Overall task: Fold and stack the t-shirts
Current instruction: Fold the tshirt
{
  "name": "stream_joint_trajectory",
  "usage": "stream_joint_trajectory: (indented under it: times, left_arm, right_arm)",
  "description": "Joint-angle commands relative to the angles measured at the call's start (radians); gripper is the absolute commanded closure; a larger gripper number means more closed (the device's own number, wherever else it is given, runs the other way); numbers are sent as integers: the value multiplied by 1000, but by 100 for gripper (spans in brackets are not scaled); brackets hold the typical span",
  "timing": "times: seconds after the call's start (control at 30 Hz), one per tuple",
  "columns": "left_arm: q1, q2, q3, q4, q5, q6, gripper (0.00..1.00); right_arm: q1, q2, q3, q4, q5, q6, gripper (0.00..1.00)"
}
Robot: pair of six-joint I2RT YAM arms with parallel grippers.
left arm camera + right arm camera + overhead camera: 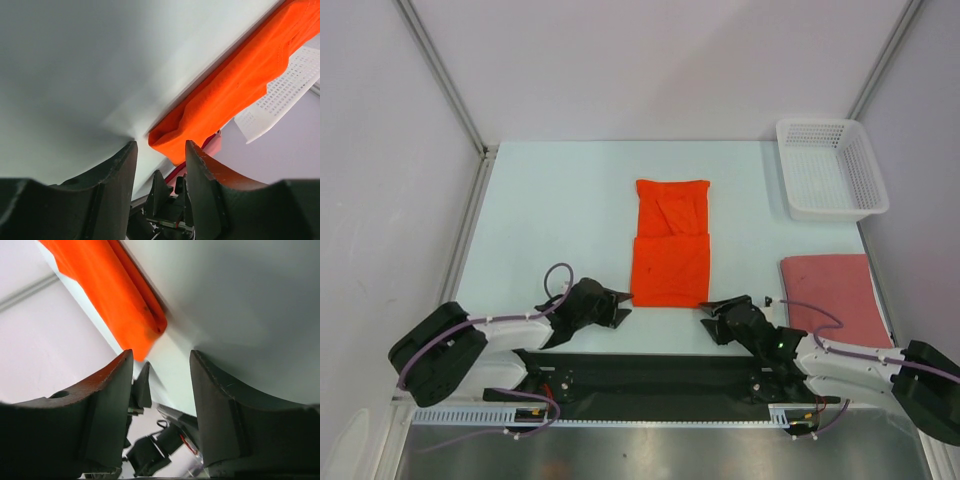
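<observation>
The bright orange t-shirt (670, 243) lies folded into a long rectangle at the table's middle. The brick-red t-shirt (832, 288) lies folded flat at the right edge. My left gripper (621, 305) is open, at the orange shirt's near left corner (170, 142). My right gripper (712, 312) is open, at its near right corner (145, 337). Both sit low on the table, facing each other. The left wrist view (160, 150) and the right wrist view (160, 365) each show a near corner of the orange shirt between the fingertips.
A white plastic lattice basket (830, 168) stands at the back right, also showing in the left wrist view (285, 95). A black rail (650, 375) runs along the near edge between the arm bases. Enclosure walls stand on three sides.
</observation>
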Motion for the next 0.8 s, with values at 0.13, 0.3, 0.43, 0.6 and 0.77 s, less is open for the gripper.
stream_joint_trajectory:
  times: [0.13,0.3,0.43,0.6,0.77]
  left_arm:
    - [-27,77,32,-39,-62,-66,51]
    - [-57,106,46,-42,-63,-104,50]
    - [-60,115,32,-42,-62,-129,50]
    - [-60,128,26,-47,-62,-139,50]
    - [-60,144,20,-28,-63,-141,54]
  right_arm:
    - [-28,88,11,-152,157,112,49]
    - [-48,137,28,-128,149,92,49]
    - [-54,163,45,-123,125,60,50]
    - [-54,195,46,-111,102,71,50]
    - [-63,232,52,-91,92,57,53]
